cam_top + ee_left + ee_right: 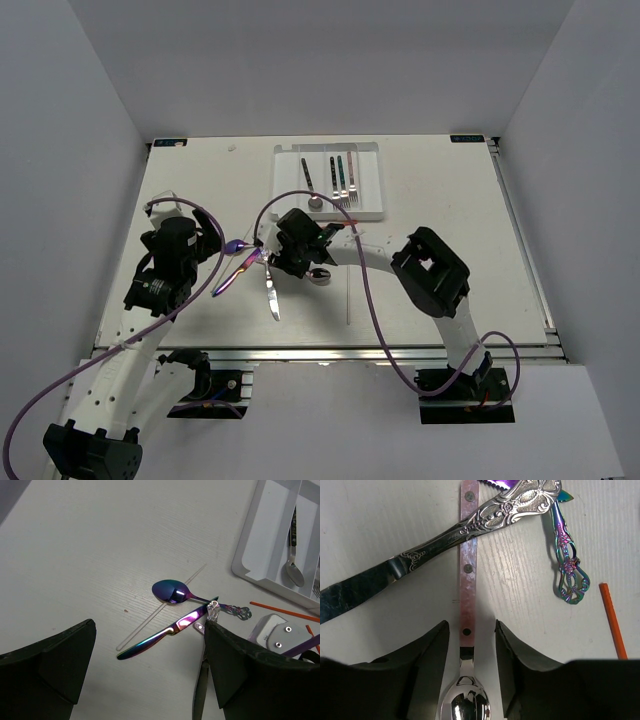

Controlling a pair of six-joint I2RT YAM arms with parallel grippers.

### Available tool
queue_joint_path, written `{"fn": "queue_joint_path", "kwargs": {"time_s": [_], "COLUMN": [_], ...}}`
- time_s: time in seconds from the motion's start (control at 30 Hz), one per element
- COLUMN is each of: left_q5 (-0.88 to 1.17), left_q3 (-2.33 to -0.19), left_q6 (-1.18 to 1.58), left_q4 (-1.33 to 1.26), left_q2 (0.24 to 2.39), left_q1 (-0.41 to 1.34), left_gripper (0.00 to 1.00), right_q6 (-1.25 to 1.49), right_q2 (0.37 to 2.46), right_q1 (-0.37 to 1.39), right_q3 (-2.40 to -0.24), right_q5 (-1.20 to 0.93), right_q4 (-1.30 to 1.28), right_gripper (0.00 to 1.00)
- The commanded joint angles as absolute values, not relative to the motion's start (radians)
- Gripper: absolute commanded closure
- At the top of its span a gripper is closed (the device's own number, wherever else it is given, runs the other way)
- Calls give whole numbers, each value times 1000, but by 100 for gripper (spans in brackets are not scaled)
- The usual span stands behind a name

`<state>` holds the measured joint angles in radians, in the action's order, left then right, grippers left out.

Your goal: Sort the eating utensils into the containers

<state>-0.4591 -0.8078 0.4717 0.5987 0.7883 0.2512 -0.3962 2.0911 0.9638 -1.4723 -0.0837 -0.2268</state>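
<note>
Right pincer part-open, straddling pink pearly riveted spoon handle, not touching; bowl silver, mirror-bright. Left pincer wide open, empty.

Utensils and tray: some sorted, the rest loose on the table.
The white tray lies flat and holds a dark-handled spoon, with three forks side by side to its right. Near it, an iridescent spoon and an iridescent knife lie crossed. A silver knife with an ornate handle lies over the pink handle of a second spoon. An orange chopstick lies just beside them.
</note>
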Motion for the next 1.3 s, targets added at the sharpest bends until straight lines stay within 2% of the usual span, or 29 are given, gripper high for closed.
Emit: {"fn": "queue_joint_path", "kwargs": {"time_s": [0.0,0.13,0.33,0.5,0.8,1.07,1.17,1.23,1.27], "left_q5": [-451,-453,-448,-449,-451,-449,-454,-454,-454], "left_q3": [-808,-805,-807,-805,-804,-805,-805,-804,-805], "left_q6": [471,471,471,471,471,471,472,471,471], "left_q4": [594,592,591,591,592,592,592,592,591], "left_q2": [784,773,776,775,767,765,762,762,762], "left_q1": [253,253,252,253,253,253,253,253,253], "left_gripper": [2,2,2,2,2,2,2,2,2], "right_q6": [-428,-425,-405,-431,-407,-255,-140,82,150], "right_q2": [2146,2181,2120,2030,1936,1752,1791,1836,1901], "right_q1": [965,951,922,913,885,825,783,747,703], "right_q3": [-1531,-1540,-1451,-1402,-1372,-1296,-1403,-1491,-1606], "right_q5": [-74,-92,-106,-92,-6,-72,79,202,206], "right_q4": [-210,-253,-253,-287,-391,-120,-81,-101,-135], "right_gripper": [54,70,88,99,100,100,100,100,100]}}
